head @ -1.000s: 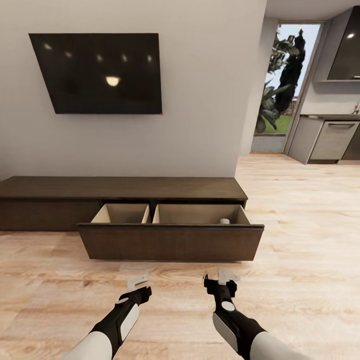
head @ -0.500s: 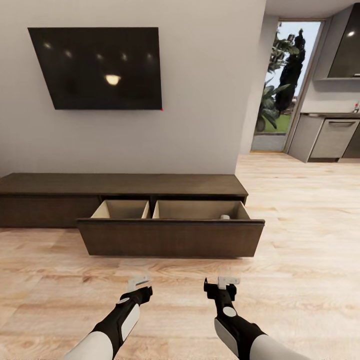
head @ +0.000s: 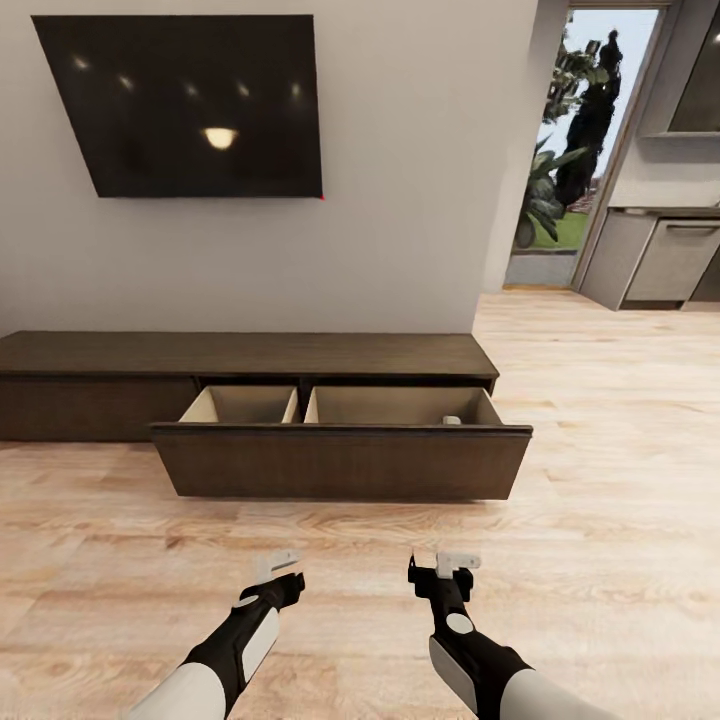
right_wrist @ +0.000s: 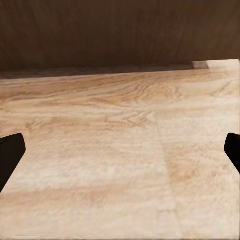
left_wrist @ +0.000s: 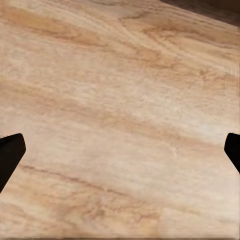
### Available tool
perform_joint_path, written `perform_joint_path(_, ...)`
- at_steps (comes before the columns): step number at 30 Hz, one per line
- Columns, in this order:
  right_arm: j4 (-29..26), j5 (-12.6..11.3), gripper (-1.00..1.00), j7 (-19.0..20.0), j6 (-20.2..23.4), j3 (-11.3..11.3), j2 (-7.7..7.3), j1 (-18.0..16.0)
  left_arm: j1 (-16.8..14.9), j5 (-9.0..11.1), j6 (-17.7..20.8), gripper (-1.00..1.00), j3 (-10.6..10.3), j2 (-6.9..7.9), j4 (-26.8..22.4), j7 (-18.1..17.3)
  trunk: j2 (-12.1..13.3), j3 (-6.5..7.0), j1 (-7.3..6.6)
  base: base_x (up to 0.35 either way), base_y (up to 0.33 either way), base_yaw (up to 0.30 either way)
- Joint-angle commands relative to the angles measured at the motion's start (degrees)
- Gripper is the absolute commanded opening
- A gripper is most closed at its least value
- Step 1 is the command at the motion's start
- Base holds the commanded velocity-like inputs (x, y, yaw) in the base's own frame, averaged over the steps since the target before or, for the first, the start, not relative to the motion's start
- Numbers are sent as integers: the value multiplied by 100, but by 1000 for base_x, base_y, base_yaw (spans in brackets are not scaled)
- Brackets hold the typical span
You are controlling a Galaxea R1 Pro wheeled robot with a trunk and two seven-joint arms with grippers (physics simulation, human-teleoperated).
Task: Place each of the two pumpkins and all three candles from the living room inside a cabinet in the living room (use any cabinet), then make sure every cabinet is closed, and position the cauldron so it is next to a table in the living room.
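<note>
One candle (head: 451, 419) in the cabinet (head: 340, 462) drawer; two open, empty grippers.

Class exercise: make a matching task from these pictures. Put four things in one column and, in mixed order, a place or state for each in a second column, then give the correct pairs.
1. TV
2. drawer
3. candle
4. left gripper

A. in the drawer's right compartment
B. pulled open
C. open, over the floor
D. on the wall

Pairs: 1-D, 2-B, 3-A, 4-C
</note>
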Motion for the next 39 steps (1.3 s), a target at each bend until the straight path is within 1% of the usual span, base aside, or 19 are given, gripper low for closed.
perform_joint_path(1, 2, -54, 100, -27, -27, 51, 0, -6, 0, 44, 29, 100, 15, -4, -14, 10, -4, -28, 1, 0, 0, 0)
perform_joint_path(6, 1, -53, 100, -27, -28, 53, 6, -6, 0, 42, 29, 100, 22, -3, -14, 8, -11, -139, 14, 0, 0, 0)
perform_joint_path(20, -9, -53, 100, -28, -34, 62, 27, -6, 0, 37, 20, 100, 24, 5, -14, -8, -11, -138, 14, 0, 0, 0)
perform_joint_path(26, -2, -54, 100, -28, -64, 69, 38, -6, 0, 37, 20, 100, 24, 7, -14, -8, -11, -103, 14, 0, 0, 0)
perform_joint_path(39, 5, -54, 100, -28, -72, 62, 33, -6, 0, 37, 20, 100, 24, 8, -14, -8, -11, 17, 14, 0, 0, 0)
